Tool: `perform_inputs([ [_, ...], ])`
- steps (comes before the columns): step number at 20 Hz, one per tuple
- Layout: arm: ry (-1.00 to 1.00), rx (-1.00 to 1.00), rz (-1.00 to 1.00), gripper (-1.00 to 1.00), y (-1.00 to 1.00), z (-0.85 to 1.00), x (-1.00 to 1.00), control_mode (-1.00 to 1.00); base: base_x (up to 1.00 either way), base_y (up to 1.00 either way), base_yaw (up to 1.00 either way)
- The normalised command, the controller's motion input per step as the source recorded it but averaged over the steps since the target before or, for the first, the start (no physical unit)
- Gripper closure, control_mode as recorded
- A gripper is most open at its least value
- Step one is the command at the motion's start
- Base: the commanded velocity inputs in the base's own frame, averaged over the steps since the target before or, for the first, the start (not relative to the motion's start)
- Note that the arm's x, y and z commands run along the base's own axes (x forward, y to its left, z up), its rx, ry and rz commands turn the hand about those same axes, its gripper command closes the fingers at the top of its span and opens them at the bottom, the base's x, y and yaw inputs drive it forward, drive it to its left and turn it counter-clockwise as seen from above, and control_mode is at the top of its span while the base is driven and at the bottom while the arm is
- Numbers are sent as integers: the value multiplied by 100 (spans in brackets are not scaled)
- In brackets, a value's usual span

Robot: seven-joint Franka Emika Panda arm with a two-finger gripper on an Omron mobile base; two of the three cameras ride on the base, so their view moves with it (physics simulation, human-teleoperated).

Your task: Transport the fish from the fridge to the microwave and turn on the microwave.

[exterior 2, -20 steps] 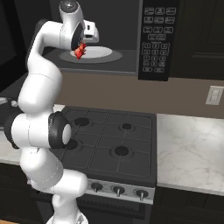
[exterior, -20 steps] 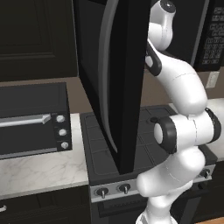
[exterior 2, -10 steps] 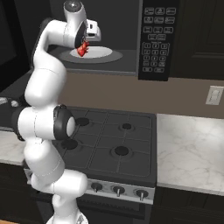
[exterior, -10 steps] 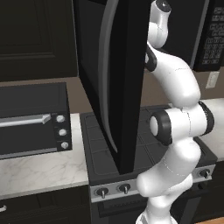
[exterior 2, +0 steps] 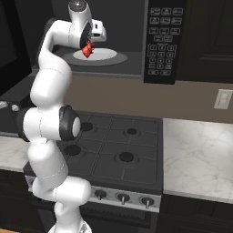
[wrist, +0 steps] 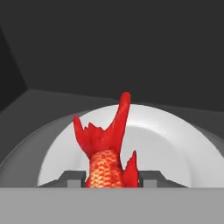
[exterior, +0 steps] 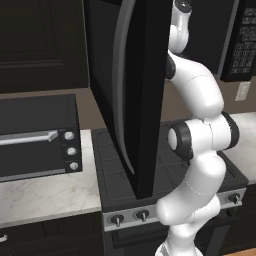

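Observation:
The red-orange fish [exterior 2: 87, 50] hangs tail-first in my gripper [exterior 2: 89, 43], which is shut on it inside the open microwave [exterior 2: 136, 27]. It is held just above the left part of the white plate [exterior 2: 105, 56] on the microwave floor. In the hand view the fish [wrist: 106, 148] rises between the two fingertips [wrist: 72, 176] of my gripper [wrist: 111, 177], with the plate [wrist: 170, 144] behind it. The microwave's black door [exterior: 135, 95], with its curved grey handle, stands swung open towards me. Its keypad [exterior 2: 163, 41] is to the right of the cavity. The fridge is out of view.
A black gas stove [exterior 2: 119, 152] with front knobs lies under the microwave. A black toaster oven [exterior: 37, 135] sits on the marble counter [exterior: 45, 192] to the left. More counter [exterior 2: 200, 154] and a wall socket [exterior 2: 224, 98] are on the right.
The hand has carried the fish slightly further into the microwave, over the plate, and the arm's elbow has straightened upward. The gripper stays shut on the fish.

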Motion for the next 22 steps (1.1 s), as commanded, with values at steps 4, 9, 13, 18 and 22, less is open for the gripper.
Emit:
perform_inputs([
  [4, 0, -1, 0, 100, 0, 0, 21, -100, 0, 0, 0],
  [9, 0, -2, 0, 100, 0, -1, 18, -100, 0, 0, 0],
  [13, 0, -1, 0, 100, 0, -2, 18, -100, 0, 0, 0],
  [18, 0, -2, 0, 100, 0, -6, 14, -100, 0, 0, 0],
  [22, 0, -1, 0, 100, 0, -8, 10, -100, 0, 0, 0],
])
